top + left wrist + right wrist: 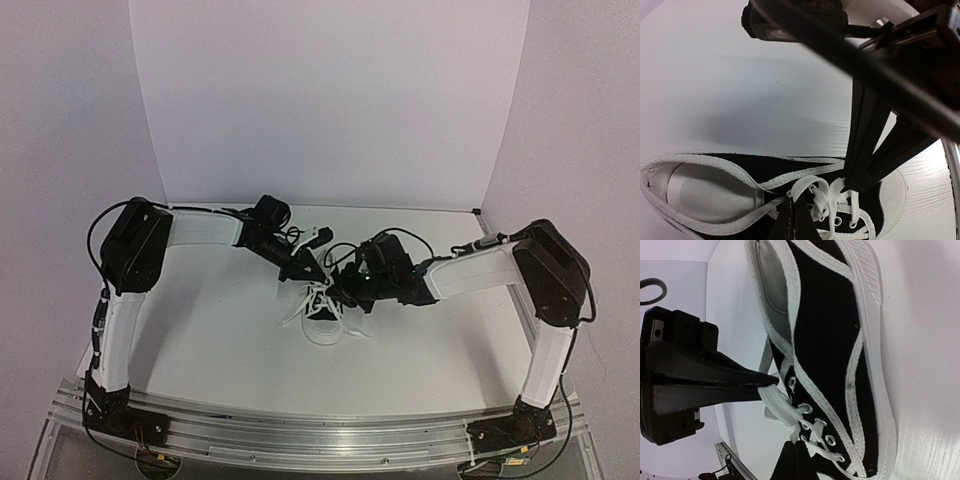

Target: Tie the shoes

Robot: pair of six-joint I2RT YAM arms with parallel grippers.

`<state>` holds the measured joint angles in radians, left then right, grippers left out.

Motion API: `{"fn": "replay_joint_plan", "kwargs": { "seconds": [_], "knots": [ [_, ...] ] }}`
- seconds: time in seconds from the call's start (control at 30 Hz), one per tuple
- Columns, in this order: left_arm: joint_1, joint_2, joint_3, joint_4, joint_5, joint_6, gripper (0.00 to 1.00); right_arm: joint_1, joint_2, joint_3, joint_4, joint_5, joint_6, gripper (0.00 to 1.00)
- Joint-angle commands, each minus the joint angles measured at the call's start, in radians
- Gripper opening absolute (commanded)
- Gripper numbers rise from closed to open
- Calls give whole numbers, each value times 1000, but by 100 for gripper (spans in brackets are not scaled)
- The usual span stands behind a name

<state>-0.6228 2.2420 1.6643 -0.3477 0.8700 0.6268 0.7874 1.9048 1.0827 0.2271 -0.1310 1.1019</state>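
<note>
The shoe (835, 340) sits on the white surface (220, 330) midway between the two arms, its opening facing up. Its laces (782, 407) lie loose over the eyelets, and no finished bow shows yet.

The left hand (771, 381) is clenched, its tips pinched on a flat white strand just beside the upper eyelets. The right hand (846, 184) comes down from the other side. It looks likewise clenched on a strand at the tongue, though the contact is partly hidden by its own fingers. The two hands are close together directly over the lacing, both just above the shoe and neither touching the canvas.

The step in hand appears to be forming and passing the loops of the bow. To do it well, each hand should pull its strand along its length rather than sideways, so the light shoe does not tip or slide. Tension should be even on both sides, and the grips should sit far enough from the eyelets to leave slack for a loop. With the hands this crowded, one should pass clearly above the other to avoid a collision.
</note>
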Motion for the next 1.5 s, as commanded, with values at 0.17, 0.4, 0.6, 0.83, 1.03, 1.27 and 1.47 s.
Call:
{"fn": "replay_joint_plan", "kwargs": {
  "seconds": [0.17, 0.4, 0.6, 0.83, 1.03, 1.27, 1.47],
  "knots": [
    [1, -110, -32, 2, 30, -24, 0, 11, 34, 53, 67, 70, 45, 0],
    [1, -115, -58, -19, 41, -28, 0, 11, 58, 57, 155, 111, 58, 0],
    [1, -108, -62, -25, 50, -41, 0, 11, 89, 73, 187, 121, 68, 0],
    [5, -105, -54, -85, 106, -31, 0, 9, 102, 63, 238, 170, 33, 0],
    [12, -98, -44, -99, 129, -39, 5, 5, 128, 61, 254, 184, 17, 0],
    [24, -88, 5, -142, 139, -24, 41, -5, 168, 53, 257, 180, 23, 0],
    [78, -57, 92, -160, 136, 6, 45, -10, 191, 55, 259, 159, 16, 0]
  ]
}}
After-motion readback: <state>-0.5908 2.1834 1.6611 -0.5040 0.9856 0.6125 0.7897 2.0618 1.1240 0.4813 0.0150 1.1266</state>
